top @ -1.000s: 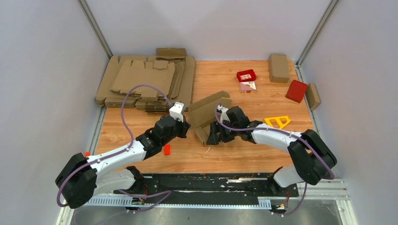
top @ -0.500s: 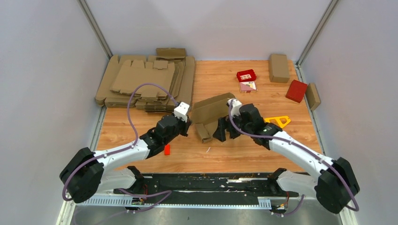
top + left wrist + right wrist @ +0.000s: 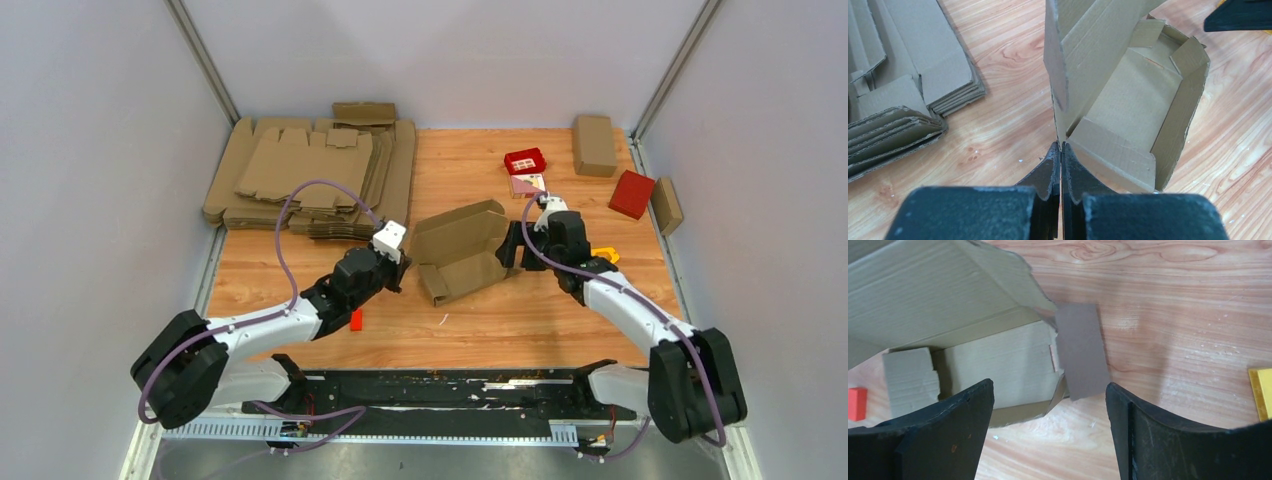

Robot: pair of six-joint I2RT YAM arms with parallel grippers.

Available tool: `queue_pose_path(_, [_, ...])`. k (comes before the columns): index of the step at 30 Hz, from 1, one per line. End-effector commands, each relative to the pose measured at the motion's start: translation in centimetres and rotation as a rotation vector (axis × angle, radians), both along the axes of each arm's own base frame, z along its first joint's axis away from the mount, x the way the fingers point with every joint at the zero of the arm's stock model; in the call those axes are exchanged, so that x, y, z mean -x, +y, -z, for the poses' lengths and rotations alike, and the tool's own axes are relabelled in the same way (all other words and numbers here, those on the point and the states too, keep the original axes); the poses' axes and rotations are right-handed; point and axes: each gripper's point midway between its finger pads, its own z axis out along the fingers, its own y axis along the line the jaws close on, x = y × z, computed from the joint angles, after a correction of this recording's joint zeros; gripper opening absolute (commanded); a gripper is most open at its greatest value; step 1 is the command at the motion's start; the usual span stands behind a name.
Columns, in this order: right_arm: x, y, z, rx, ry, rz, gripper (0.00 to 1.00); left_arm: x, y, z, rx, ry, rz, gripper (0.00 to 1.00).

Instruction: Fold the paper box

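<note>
Half-folded paper box (image 3: 462, 251) mid-table, lid flap now raised, tray open. Left gripper (image 3: 1061, 159) pinched shut on box's near wall edge. Right gripper (image 3: 1048, 400) withdrawn rightward, jaws wide, holding nothing.

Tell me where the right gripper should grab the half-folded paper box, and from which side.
Probably the loose end flap on the paper box, approached from the right: it sticks out flat and free between the open right gripper fingers. The left gripper pins the opposite wall.

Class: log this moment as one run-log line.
left gripper: shut on box wall | right gripper: open beside box | box: half-folded
</note>
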Motion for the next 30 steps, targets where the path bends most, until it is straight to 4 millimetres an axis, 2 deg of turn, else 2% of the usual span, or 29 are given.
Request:
queue_pose_path(1, [-2.9, 0.1, -0.4, -0.005, -0.08, 0.014, 0.81, 0.0, -0.4, -1.0, 0.033, -0.051, 0.017, 0.0])
queue_pose_path(8, [-3.4, 0.7, 2.1, 0.031, -0.046, -0.004, 0.64, 0.0, -0.5, -0.9, 0.036, -0.048, 0.02, 0.0])
queue_pose_path(12, [-3.1, 1.1, 3.2, 0.133, -0.027, -0.004, 0.57, -0.2, -0.4, -0.6, 0.03, -0.048, 0.01, 0.0])
queue_pose_path(18, [-2.8, 0.3, 4.2, 0.29, -0.005, 0.052, 0.48, -0.7, -0.1, -0.2, 0.018, -0.05, -0.019, 0.0])
queue_pose_path(24, [-2.1, 1.4, 4.0, 0.387, -0.023, 0.029, 0.22, -1.3, -0.2, 0.1, 0.005, -0.051, -0.04, 0.0])
queue_pose_path(27, [-1.4, 2.0, 3.6, 0.362, -0.031, 0.019, 0.16, -2.1, 0.4, 0.1, -0.01, -0.068, -0.083, 0.0])
queue_pose_path(30, [-0.7, 3.6, 3.3, 0.285, -0.026, -0.029, 0.12, -2.9, 1.5, 0.5, -0.013, -0.062, -0.123, 0.0])
